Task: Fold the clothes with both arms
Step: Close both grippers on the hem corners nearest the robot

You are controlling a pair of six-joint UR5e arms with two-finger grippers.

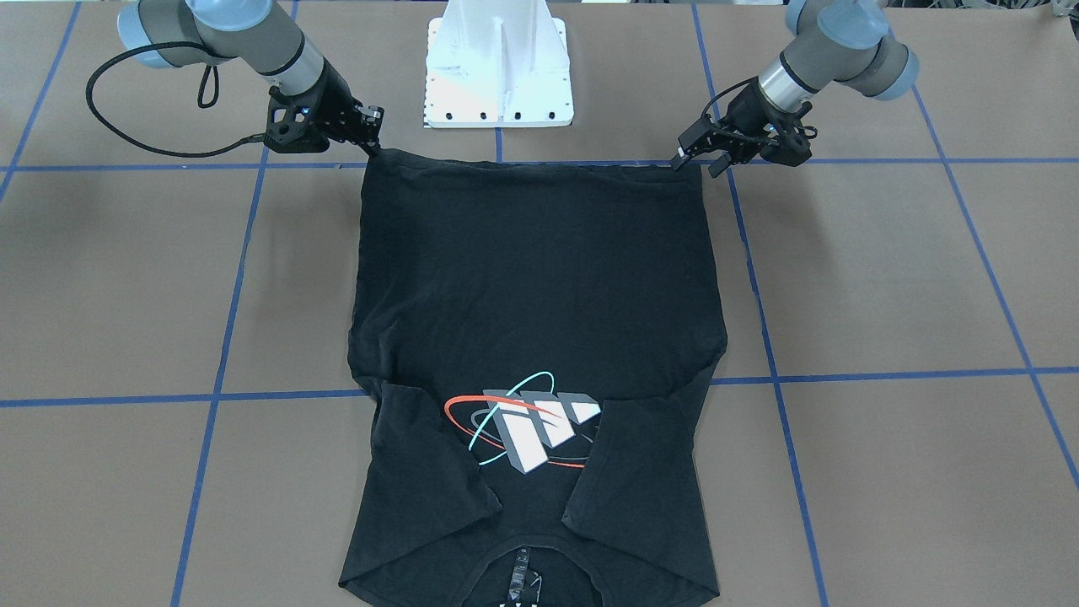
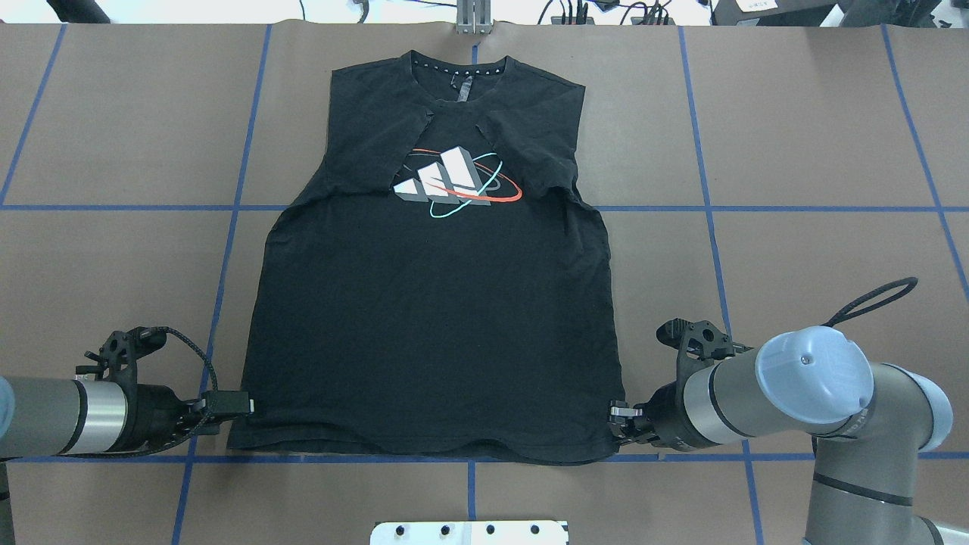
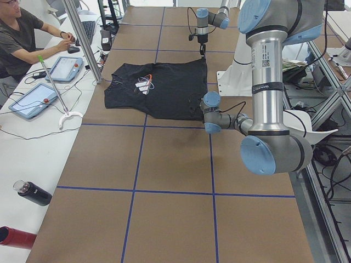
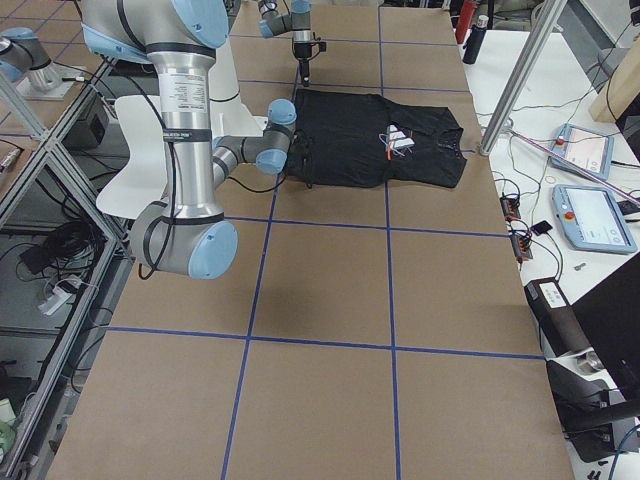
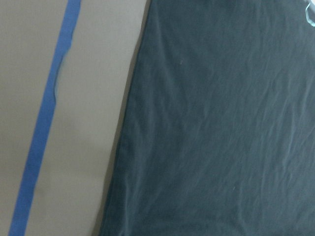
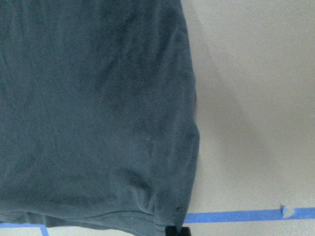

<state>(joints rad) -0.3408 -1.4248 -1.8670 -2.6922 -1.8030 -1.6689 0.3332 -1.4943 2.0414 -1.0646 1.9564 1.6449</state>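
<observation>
Bench: brown, blue tape grid.

Black T-shirt: flat at bench centre, logo up, sleeves folded in over chest.
- Handling, judged: light, limp, no stiffness, wrinkles easily. Best gripped at both hem corners and lifted together.
- Long axis runs collar to hem. Collar points away from robot, hem toward white pedestal.

Left end effector: at one hem corner. Right end effector: at other. Left apart, right clamped on the hem.
</observation>
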